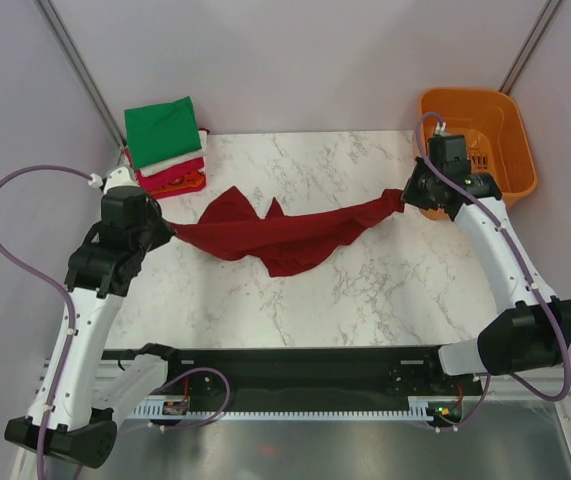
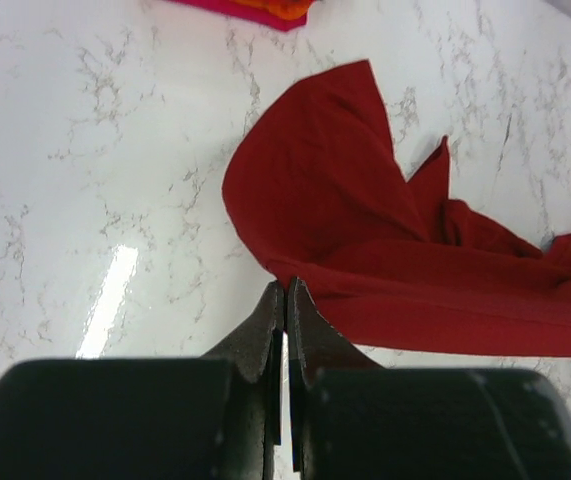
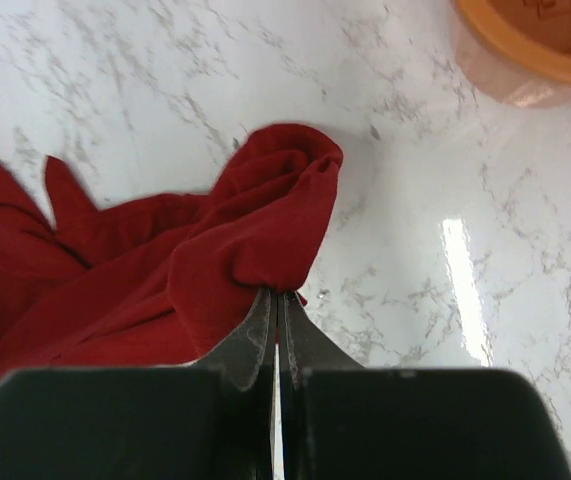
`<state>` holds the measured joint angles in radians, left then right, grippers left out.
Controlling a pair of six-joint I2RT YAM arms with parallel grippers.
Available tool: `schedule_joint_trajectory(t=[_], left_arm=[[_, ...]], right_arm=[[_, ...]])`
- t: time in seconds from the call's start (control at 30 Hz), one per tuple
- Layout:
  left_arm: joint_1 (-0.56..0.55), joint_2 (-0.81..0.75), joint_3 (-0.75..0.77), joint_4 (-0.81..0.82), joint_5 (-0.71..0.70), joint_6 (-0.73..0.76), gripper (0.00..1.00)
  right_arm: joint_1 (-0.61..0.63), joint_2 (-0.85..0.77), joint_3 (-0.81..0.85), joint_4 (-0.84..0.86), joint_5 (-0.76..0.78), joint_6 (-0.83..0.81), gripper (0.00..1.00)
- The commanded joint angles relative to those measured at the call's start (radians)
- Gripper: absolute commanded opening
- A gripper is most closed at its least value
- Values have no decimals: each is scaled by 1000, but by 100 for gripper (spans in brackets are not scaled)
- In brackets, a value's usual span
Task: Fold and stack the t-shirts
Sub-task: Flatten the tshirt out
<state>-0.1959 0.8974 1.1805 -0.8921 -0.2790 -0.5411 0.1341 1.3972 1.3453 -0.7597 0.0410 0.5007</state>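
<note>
Across the white marble-patterned table (image 1: 385, 290), the large dark red cloth t-shirt (image 1: 275, 238) stretches, bunched, between left gripper (image 1: 172, 232) and right gripper (image 1: 403, 200), each clenched on one end. Step in hand: spreading for folding. Next move likely calls for lowering it flat, uncreased.

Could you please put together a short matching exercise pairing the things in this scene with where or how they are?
Things:
1. dark red t-shirt
2. green t-shirt
3. orange basket
4. left claw

Place or state:
a. at the far right
b. shut on cloth
c. stretched across the middle
d. atop the folded stack

Pairs: 1-c, 2-d, 3-a, 4-b
</note>
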Motion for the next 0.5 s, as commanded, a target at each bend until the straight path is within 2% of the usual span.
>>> schedule_joint_trajectory(t=[0.0,0.07,0.13,0.3,0.47], left_arm=[[9,15,144,16,-12,84,2],[9,14,200,12,-5,102,2],[9,8,292,4,9,124,2],[9,-54,471,-2,113,199,2],[9,-120,605,-19,210,259,2]], right_arm=[[-8,-32,162,-3,-38,-34,0],[-8,-50,262,-13,-122,-45,0],[-8,-98,330,-42,-138,-48,0],[-8,-262,475,-133,-63,-21,0],[-7,-381,577,-227,-59,-11,0]])
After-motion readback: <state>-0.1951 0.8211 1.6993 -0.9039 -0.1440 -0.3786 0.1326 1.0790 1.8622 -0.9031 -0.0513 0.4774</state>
